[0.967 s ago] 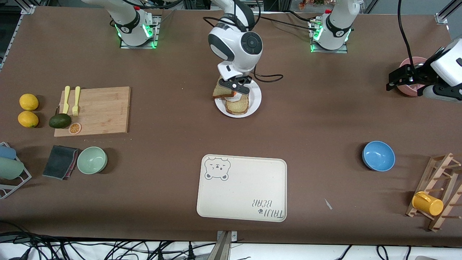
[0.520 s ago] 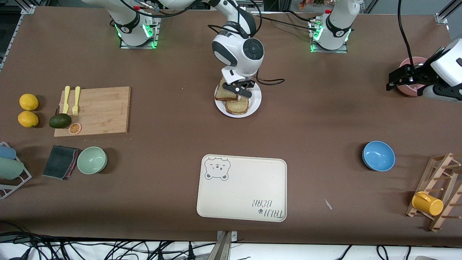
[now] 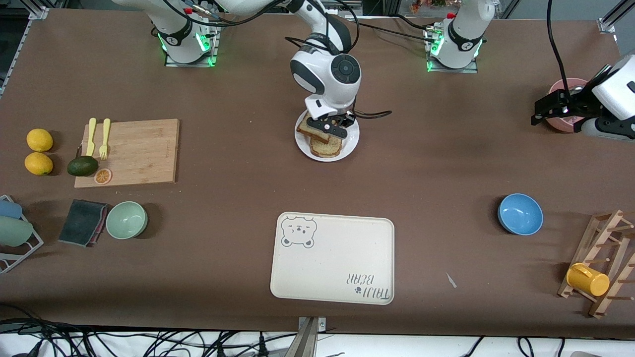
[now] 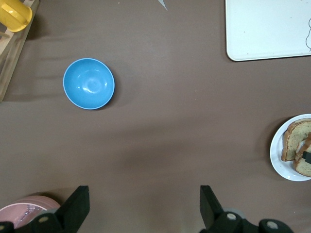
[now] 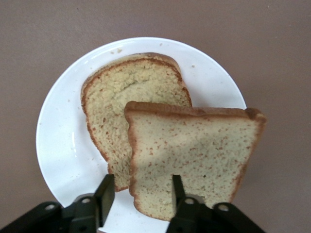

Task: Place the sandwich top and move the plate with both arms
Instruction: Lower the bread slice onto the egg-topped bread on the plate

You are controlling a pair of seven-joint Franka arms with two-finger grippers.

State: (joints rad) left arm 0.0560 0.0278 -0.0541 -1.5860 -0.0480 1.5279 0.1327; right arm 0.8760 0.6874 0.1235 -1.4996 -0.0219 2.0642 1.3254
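On the brown worktop [image 3: 446,163] the cream tray [image 3: 332,258] with the bear drawing lies nearest to the front camera, and the plate [image 3: 350,144] sits farther from it, almost in line with the tray, between the two arm bases.

The right arm reaches to the middle, and its right claw [image 3: 331,128] hangs low over the plate. The fingers are opening at one edge of the sandwich top [image 5: 194,155]. In the right wrist view this slice stands tilted and overlaps the other bread slice [image 5: 131,97], which lies flat on the plate [image 5: 58,141]. The upper slice is shifted to one side of the lower one and reaches out over the plate rim, and the claw is already letting it go there.

The left claw [image 4: 143,206] waits over the left arm's end of the worktop, above bare surface beside a pink bowl [image 3: 565,106]. Its fingers are spread wide and hold nothing. It is well apart from the plate, so this arm has the longer way to go.
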